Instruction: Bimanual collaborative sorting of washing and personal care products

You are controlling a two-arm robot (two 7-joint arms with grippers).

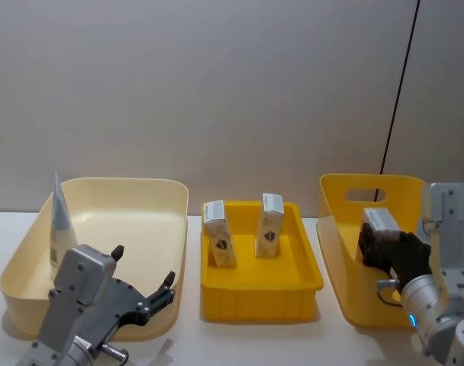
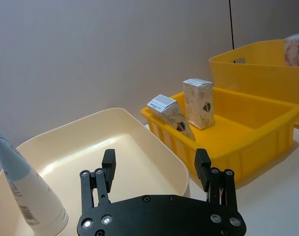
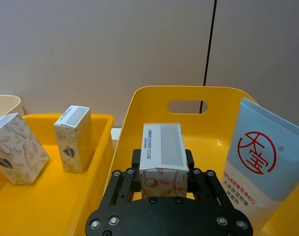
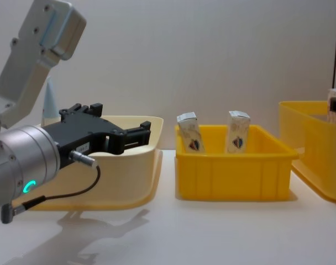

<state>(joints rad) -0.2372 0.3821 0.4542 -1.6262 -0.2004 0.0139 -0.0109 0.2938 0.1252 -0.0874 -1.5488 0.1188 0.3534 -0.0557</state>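
My right gripper (image 1: 385, 242) is shut on a small white carton (image 3: 163, 156) printed red, held just above the inside of the deep yellow bin (image 1: 339, 229) on the right. A light-blue squeeze tube (image 3: 263, 167) with a red round logo leans in that bin beside the carton. Two more small cartons (image 1: 219, 244) (image 1: 269, 226) stand in the shallow yellow tray (image 1: 259, 293) in the middle. A second light-blue tube (image 1: 60, 221) leans in the cream bin (image 1: 133, 198) on the left. My left gripper (image 1: 144, 267) hovers open over that bin's near right part, with nothing between its fingers.
The three containers stand in a row on a white table, close to a plain grey wall. Narrow strips of bare table (image 4: 168, 232) separate them, and open table runs along the front. A thin black cable (image 1: 396, 99) hangs down the wall behind the right bin.
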